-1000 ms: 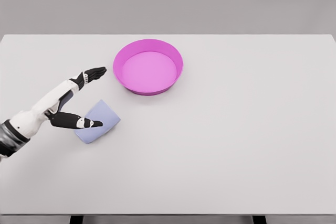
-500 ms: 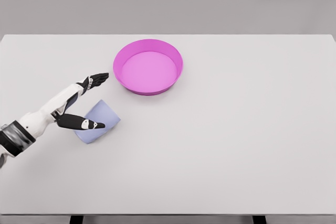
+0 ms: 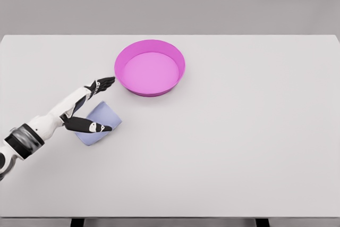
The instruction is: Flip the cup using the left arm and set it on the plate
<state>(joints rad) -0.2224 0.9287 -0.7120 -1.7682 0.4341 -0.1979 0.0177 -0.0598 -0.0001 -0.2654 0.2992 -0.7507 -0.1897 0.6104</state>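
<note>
You are looking down from the head camera at a broad white table (image 3: 234, 147) that is filling most of the view. Its far edge is running straight across the upper part of the picture, and behind it a plain grey wall (image 3: 170, 1) is closing off the room. Along the bottom edge you are seeing two dark table supports (image 3: 77, 222) peeking out below the near rim.

The cup (image 3: 101, 122), a pale lavender blue, is lying on its side on the left part of the tabletop. It is sitting in front of and to the left of the plate (image 3: 150, 67), clearly apart from it. The plate is a magenta dish with a raised rim, resting upright near the far middle of the table.

Your left hand (image 3: 87, 107) is reaching in from the lower left on its white arm. The fingers (image 3: 104, 83) are stretching out straight toward the plate's near left rim, spread away from the thumb (image 3: 87, 126), which is lying across the near side of the cup. So the hand is standing wide, with the cup sitting between thumb and fingers, not clamped. Whether the thumb is actually touching the cup you cannot tell from this angle.
</note>
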